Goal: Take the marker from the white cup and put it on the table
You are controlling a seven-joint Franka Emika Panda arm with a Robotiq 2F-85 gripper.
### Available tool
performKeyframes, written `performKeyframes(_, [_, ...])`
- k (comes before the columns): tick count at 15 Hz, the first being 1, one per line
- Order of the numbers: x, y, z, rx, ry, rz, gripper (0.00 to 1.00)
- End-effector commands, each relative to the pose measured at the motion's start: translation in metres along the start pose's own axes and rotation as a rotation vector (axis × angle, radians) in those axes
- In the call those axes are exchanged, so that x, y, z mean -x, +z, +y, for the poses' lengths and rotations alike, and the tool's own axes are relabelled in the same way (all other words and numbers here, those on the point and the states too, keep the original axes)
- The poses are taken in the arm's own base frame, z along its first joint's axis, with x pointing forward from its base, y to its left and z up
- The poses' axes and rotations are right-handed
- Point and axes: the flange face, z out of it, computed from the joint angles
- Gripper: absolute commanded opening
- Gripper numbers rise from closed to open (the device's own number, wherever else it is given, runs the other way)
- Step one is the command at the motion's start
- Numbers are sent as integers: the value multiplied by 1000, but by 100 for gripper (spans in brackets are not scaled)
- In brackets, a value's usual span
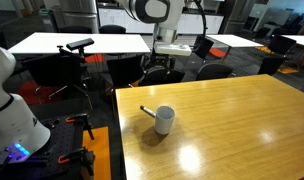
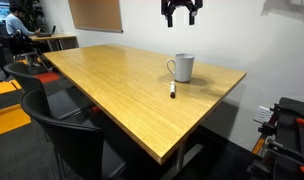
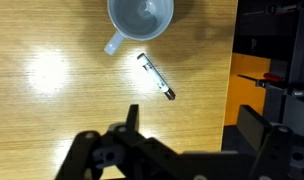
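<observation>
Tool [image 3: 192,125] hanging released over tabletop [image 3: 52,120], marker [image 2: 173,90] lying just near-side of white cup [image 2: 183,67]: task prob. done, nxt only retracting.

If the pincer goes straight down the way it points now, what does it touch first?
Probably bare table top near its edge. In the wrist view the marker and the white cup lie beyond the pincer, not between its jaws; exact depth is unclear.
</observation>
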Motion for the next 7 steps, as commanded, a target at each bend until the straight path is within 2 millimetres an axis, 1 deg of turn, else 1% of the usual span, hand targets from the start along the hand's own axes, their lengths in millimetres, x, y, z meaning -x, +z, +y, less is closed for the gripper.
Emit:
performKeyframes(1, [10, -10, -13, 88, 115, 24, 100])
performKeyframes(2, [5, -7, -2, 44, 60, 4, 100])
performKeyframes(7, [8, -6, -6, 61, 84, 7, 100])
